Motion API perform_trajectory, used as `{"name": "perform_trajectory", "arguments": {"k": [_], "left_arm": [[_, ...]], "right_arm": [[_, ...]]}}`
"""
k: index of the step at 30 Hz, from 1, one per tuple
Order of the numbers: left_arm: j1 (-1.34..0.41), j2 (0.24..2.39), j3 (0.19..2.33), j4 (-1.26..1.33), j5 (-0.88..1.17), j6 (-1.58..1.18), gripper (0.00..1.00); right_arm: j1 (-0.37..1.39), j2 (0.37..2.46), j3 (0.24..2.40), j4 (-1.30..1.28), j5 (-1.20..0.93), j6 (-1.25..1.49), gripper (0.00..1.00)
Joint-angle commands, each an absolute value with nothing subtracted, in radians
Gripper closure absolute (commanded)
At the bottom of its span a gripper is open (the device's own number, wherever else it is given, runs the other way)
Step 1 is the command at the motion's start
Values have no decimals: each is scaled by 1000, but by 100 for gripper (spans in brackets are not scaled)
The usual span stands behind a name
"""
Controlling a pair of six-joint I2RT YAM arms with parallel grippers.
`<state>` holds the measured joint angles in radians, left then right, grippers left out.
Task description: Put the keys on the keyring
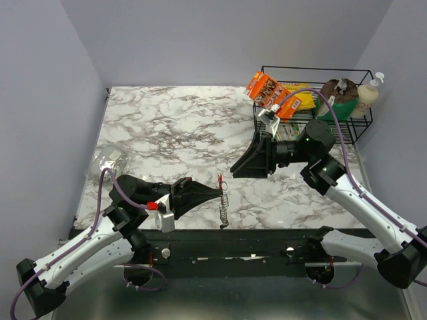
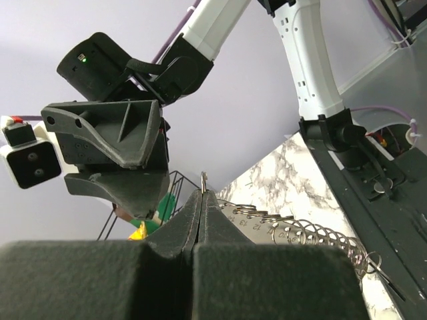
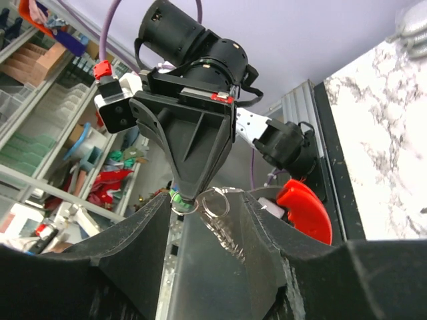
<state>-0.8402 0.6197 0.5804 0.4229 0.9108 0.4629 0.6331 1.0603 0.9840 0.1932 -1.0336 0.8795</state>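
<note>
My left gripper (image 1: 217, 193) is shut on the keyring (image 1: 223, 212), holding it upright above the table's front edge. A red tip (image 1: 220, 179) sticks up above the jaws and the silver chain of rings hangs below them. In the left wrist view a thin metal end (image 2: 203, 180) pokes out of the shut left gripper (image 2: 202, 195), with the ringed strip (image 2: 287, 230) trailing to the right. My right gripper (image 1: 234, 171) faces it from the right. Its jaws (image 3: 207, 197) stand part open just short of the top rings (image 3: 215, 200). I cannot make out the keys in any view.
A black wire basket (image 1: 360, 127) at the back right holds an orange packet (image 1: 267, 90), a soap bottle (image 1: 368, 93) and other items. A clear plastic bag (image 1: 110, 160) lies at the table's left edge. A red plastic part (image 3: 303, 210) shows beyond the right finger.
</note>
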Motion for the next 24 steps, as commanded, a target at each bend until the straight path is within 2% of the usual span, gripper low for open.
{"name": "perform_trajectory", "arguments": {"k": [1,7,17,24], "left_arm": [[-847,609,578,442,871,505,100],[-848,609,581,443,865,517,100],[-850,618,589,454,868,523,100],[-856,624,591,469,864,523,100]], "right_arm": [[630,1072,1009,100,-1022,904,46],[630,1088,1006,57,-1026,897,46],[640,1097,983,149,-1061,951,36],[670,1118,986,163,-1080,969,35]]}}
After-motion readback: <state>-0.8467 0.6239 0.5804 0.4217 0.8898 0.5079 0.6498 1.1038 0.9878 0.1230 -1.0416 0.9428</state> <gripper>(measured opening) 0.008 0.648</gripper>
